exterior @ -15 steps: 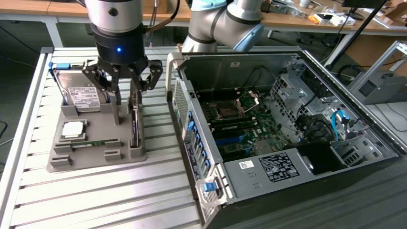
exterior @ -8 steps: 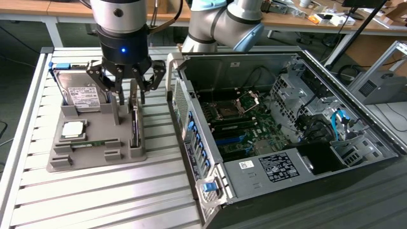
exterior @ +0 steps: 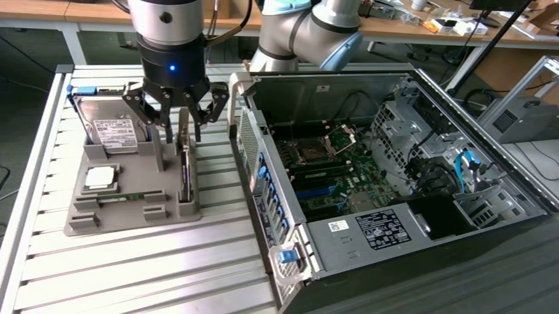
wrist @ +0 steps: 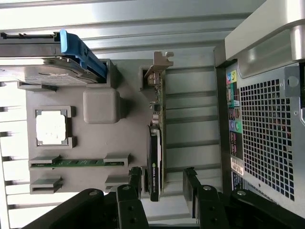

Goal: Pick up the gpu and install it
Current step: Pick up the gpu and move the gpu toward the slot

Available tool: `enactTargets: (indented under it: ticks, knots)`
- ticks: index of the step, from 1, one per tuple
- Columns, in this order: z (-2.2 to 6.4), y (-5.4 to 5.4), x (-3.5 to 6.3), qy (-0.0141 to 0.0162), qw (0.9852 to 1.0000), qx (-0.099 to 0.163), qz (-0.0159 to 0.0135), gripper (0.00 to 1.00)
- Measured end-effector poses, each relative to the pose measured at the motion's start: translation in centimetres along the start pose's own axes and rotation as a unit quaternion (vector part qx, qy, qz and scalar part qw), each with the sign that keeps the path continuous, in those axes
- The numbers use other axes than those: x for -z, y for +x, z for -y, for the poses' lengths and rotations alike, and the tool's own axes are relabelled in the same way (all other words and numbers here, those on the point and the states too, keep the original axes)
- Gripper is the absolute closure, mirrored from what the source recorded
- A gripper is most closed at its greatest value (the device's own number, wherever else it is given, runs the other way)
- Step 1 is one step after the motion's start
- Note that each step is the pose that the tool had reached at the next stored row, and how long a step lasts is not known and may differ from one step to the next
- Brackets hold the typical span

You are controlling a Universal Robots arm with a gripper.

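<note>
Nearest on the ribbed aluminium table lies a matte grey moulded tray. A slim green memory stick stands on edge and a square silvery chip lies flat in it. The gpu, a thin dark card, stands on edge in the slot on the tray's side nearest the open computer case, its silvery bracket at one end. Above it the arm points straight down. The black gripper hangs with jaws spread, straddling the card's top edge without clamping it. Beyond stands a hard drive in a blue frame.
</note>
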State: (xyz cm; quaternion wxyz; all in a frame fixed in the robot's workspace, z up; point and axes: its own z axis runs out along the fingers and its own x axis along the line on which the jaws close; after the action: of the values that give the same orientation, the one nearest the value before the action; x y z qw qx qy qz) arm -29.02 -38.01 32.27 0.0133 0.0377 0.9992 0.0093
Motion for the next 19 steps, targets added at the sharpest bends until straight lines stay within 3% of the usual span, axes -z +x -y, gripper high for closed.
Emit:
enactTargets:
  ticks: [7, 19]
  knots:
    - [-0.16, 0.0, -0.36, 0.0026, 1.0, 0.0, 0.0002, 0.52]
    - [-0.15, 0.0, -1.33, 0.0035, 1.0, 0.0, 0.0003, 0.52]
